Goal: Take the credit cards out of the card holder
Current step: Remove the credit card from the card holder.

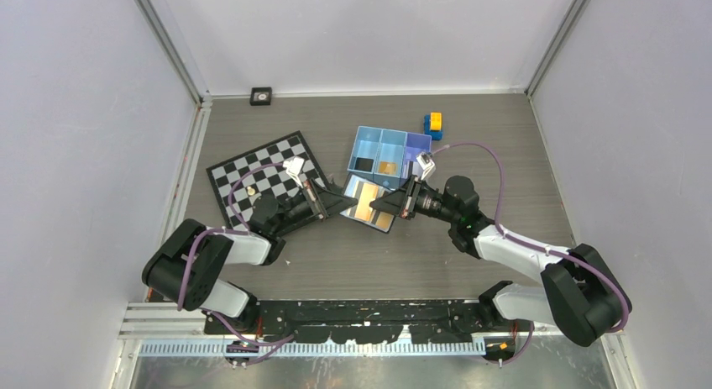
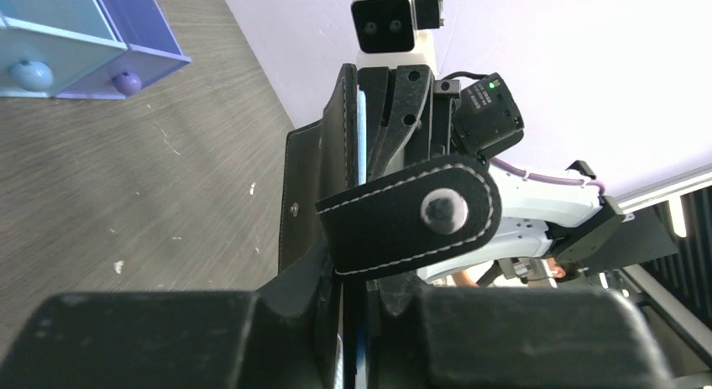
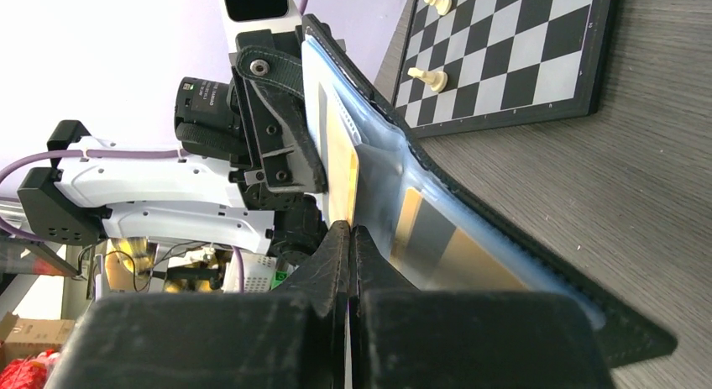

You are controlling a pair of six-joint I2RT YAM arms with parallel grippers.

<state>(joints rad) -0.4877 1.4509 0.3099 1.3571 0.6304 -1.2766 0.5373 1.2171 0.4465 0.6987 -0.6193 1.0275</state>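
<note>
The black card holder [image 1: 361, 189] is held open in the air between my two grippers, above the table's middle. My left gripper [image 1: 342, 202] comes from the left, its jaws closed on the holder's upright black flap [image 2: 315, 179]; the snap strap [image 2: 411, 217] hangs across in front of the gripper [image 2: 369, 275]. My right gripper [image 1: 375, 206] comes from the right. In the right wrist view this gripper [image 3: 350, 229] is shut on the edge of a gold-orange credit card [image 3: 340, 166] standing in the bluish inner pocket [image 3: 378, 179]. Another card [image 3: 441, 246] with gold and grey bands lies in the lower pocket.
A chessboard [image 1: 269, 183] with a few pale pieces lies to the left under my left arm. A light-blue three-compartment tray [image 1: 369, 133] stands just behind the holder, with a gold flat thing [image 1: 387, 167] in it. Yellow-and-blue blocks [image 1: 434, 124] sit behind the tray.
</note>
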